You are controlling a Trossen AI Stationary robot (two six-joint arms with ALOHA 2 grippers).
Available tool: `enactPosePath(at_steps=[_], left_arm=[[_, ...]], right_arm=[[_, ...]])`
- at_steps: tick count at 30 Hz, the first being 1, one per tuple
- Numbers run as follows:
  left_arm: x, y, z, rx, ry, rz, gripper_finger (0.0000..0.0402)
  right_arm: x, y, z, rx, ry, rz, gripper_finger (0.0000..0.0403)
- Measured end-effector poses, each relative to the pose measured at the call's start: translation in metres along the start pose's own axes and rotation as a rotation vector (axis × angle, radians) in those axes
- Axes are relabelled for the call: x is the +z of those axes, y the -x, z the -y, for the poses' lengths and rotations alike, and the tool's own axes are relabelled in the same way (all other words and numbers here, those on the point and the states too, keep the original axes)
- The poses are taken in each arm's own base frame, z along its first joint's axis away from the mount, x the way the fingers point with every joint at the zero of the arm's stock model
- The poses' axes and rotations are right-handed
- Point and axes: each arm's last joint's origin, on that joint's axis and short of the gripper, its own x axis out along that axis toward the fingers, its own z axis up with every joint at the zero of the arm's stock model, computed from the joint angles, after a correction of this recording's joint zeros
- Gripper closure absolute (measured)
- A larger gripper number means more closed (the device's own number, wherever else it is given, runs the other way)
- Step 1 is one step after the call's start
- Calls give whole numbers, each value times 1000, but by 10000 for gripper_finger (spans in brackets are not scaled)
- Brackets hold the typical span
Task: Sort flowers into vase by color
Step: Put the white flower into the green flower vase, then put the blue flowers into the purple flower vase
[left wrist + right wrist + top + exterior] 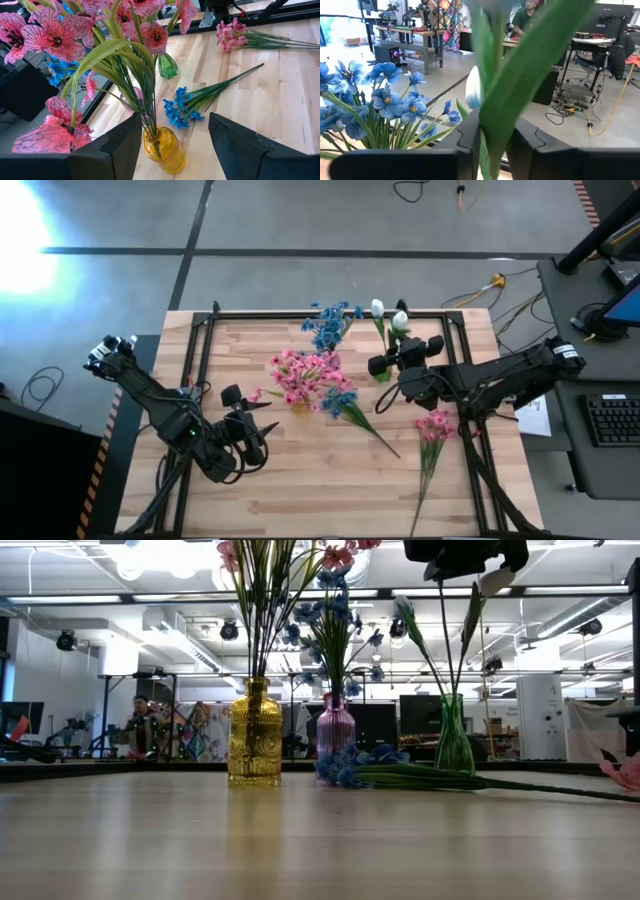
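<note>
Three vases stand mid-table. The yellow vase (255,735) holds pink flowers (305,373), the purple vase (335,725) holds blue flowers (330,325), and the green vase (453,740) holds white tulips (378,308). A loose blue spray (355,412) and a loose pink spray (435,425) lie flat on the wood. My right gripper (385,365) hangs above the green vase, shut on a tulip stem. My left gripper (250,418) is open, just left of the yellow vase (162,147), and touches nothing. My right gripper (495,145) pinches a white tulip's green stem (490,150) between its two fingers, a little below the bud (473,90). It comes in about level, above the green vase. The stem (470,625) hangs roughly upright, and its lower end reaches down into the green vase's neck (452,700).
A black frame (330,312) borders the wooden table. The near half of the table (320,490) is mostly bare wood. The loose blue spray's stem (500,783) stretches toward the right across the low view. A person (140,725) and workbenches are in the room beyond.
</note>
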Motion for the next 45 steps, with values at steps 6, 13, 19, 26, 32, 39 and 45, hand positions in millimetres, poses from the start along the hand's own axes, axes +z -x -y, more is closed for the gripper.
enactPosePath(at_steps=[6, 13, 19, 26, 32, 39, 45], left_arm=[[0, 0, 0, 0, 0, 0, 187], [0, 0, 0, 0, 2, 0, 187], [-1, 0, 0, 2, 18, -4, 187], [-2, 0, -1, 3, 36, -12, 187], [-2, 0, 0, -23, 52, -29, 187], [-4, 0, 3, -119, 101, -98, 187], [-7, 1, 6, -212, 174, -189, 187]], right_arm=[[0, 0, 0, 0, 0, 0, 300], [1, 1, 1, 3, -2, 1, 266], [2, 6, 1, 23, 7, 3, 227], [18, 18, -3, 71, 18, 14, 179], [36, 28, -4, 109, 17, 25, 149], [61, 43, -4, 164, 27, 41, 132], [79, 62, -3, 234, 57, 59, 131]])
